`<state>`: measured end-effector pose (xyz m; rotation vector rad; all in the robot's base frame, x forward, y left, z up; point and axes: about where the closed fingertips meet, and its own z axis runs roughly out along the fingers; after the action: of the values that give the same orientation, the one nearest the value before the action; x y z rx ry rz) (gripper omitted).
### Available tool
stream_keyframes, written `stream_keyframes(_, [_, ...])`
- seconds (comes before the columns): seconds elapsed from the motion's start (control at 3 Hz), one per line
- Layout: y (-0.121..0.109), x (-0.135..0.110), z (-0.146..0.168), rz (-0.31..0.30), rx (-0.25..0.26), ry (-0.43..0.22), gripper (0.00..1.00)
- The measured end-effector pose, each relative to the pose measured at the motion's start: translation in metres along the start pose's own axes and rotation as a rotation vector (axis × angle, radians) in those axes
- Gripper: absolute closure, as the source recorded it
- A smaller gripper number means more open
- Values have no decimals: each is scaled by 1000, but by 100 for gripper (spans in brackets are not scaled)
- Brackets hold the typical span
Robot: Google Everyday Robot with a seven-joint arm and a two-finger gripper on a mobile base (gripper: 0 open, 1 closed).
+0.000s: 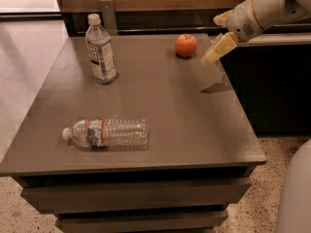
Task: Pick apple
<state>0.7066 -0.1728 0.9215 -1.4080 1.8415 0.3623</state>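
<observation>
The apple (185, 45) is small, round and red-orange. It sits on the dark grey table (165, 110) near the far edge, right of the middle. My gripper (213, 54) hangs above the table's far right part, just to the right of the apple and a little nearer to me. It does not touch the apple. The white arm comes in from the upper right.
A clear water bottle (100, 50) stands upright at the far left of the table. A second clear bottle (107, 133) lies on its side near the front left. A dark counter (272, 81) stands to the right of the table, a wooden wall behind.
</observation>
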Motion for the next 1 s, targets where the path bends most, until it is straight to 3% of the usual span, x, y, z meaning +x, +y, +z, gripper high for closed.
stream_keyframes(0.33, [0, 0, 0, 0, 0, 0, 0])
stream_keyframes(1.0, [-14, 3, 36, 32, -3, -14, 0])
